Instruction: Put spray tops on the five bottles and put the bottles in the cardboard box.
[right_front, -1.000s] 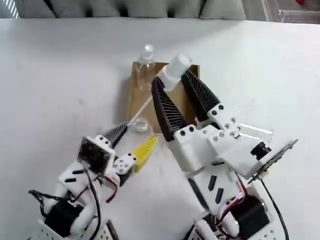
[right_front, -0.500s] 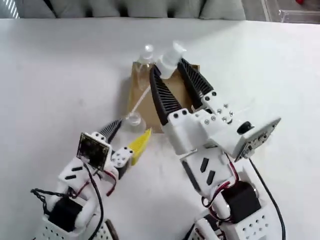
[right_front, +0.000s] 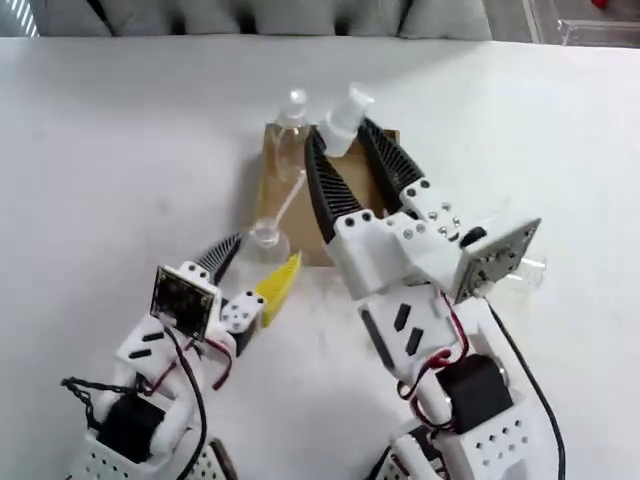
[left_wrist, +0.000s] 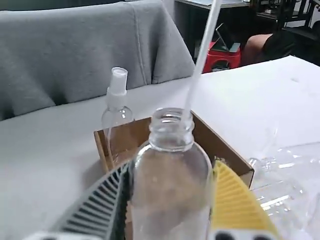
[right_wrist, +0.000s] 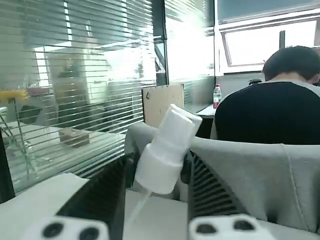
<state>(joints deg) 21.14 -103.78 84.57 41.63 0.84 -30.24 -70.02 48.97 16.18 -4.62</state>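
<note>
**Left gripper** (right_front: 264, 252): dark finger and yellow finger closed against the two sides of an upright clear bottle (left_wrist: 170, 170). The bottle stands on the table at the cardboard box's 7 o'clock edge, its neck open.

**Dip tube** (left_wrist: 200, 55): runs slanting from the bottle's neck toward 1 o'clock, its lower end at the mouth.

**Capped bottle** (left_wrist: 116, 112): stands in the cardboard box (right_front: 274, 205), at its 11 o'clock corner.

**Right gripper** (right_front: 342, 135): over the box, both black fingers pinched on the white spray top (right_wrist: 162, 155), which sits tilted between the tips.

**Surface** (right_front: 120, 150): white table.

**Room:** grey upholstered seat back (left_wrist: 65, 55) at 12 o'clock; window blinds (right_wrist: 75, 75) beyond.

**Loose clear bottles** (left_wrist: 280, 172): lying at the box's 3 o'clock.
</note>
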